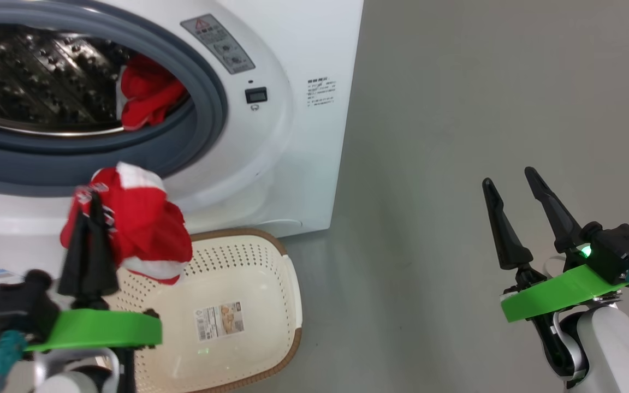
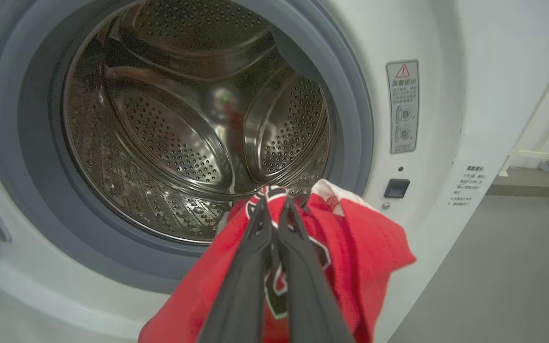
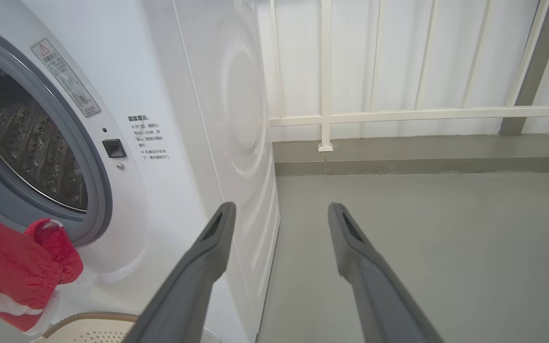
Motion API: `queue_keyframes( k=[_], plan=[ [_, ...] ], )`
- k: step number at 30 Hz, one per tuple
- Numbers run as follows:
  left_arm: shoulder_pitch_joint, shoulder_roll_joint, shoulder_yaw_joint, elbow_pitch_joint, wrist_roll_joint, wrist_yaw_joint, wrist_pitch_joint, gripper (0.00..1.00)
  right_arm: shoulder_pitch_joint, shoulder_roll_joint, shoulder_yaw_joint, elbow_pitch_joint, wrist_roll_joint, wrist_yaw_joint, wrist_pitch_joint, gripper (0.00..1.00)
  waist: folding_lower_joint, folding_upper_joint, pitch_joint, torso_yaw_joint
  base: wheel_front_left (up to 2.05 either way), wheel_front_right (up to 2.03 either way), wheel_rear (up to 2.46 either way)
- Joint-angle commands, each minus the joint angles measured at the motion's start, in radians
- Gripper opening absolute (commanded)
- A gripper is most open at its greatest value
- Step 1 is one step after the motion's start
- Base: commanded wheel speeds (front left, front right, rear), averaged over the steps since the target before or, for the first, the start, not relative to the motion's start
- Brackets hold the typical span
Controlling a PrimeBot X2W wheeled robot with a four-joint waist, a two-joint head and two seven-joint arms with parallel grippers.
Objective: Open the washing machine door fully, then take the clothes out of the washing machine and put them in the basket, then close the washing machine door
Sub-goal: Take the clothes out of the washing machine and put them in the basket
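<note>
Head view: left jaws clamp red garment (image 1: 145, 224), right jaws wide open.

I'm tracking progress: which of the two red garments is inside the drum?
The bunched red garment at the right of the drum opening; the other garment hangs outside, clamped in the left tool.

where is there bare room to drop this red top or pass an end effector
Free: the basket's bottom, bare around its paper label; the grey floor between washing machine and open right end effector. Crowded: the basket's left edge, under the left end effector shut on a red garment; the drum mouth's right side, where more red clothes lie.
</note>
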Motion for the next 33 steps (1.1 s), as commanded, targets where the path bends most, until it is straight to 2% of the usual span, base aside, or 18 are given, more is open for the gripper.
queue_keyframes(
  k=[1,10,18,26,33],
  plan=[
    [-0.007,0.010,0.022,0.013,-0.007,-0.009,-0.012,0.00,0.004,-0.007,0.014,-0.027,-0.009,0.007,-0.006,1.00,0.0000,0.0000,0.021,0.001,0.00,0.00,0.00],
    [-0.085,-0.025,-0.005,0.345,-0.079,-0.060,-0.054,0.00,-0.018,-0.006,0.026,-0.026,-0.007,0.007,-0.006,1.00,0.0000,0.0000,0.078,-0.026,0.00,0.00,0.00],
    [-0.228,-0.036,0.014,0.685,-0.137,-0.110,-0.112,0.00,-0.038,-0.003,0.023,-0.028,-0.002,0.007,-0.006,1.00,0.0000,0.0000,0.146,-0.055,0.00,0.00,0.00],
    [-0.383,-0.040,0.006,1.008,-0.158,-0.149,-0.118,0.00,-0.066,-0.003,0.031,-0.031,0.003,0.007,-0.006,1.00,0.0000,0.0000,0.219,-0.067,0.00,0.00,0.00],
    [-0.479,-0.043,0.021,1.177,-0.197,-0.172,-0.105,0.00,-0.085,0.001,0.023,-0.039,-0.001,0.007,-0.006,1.00,0.0000,0.0000,0.276,-0.079,0.00,0.00,0.00]
  ],
)
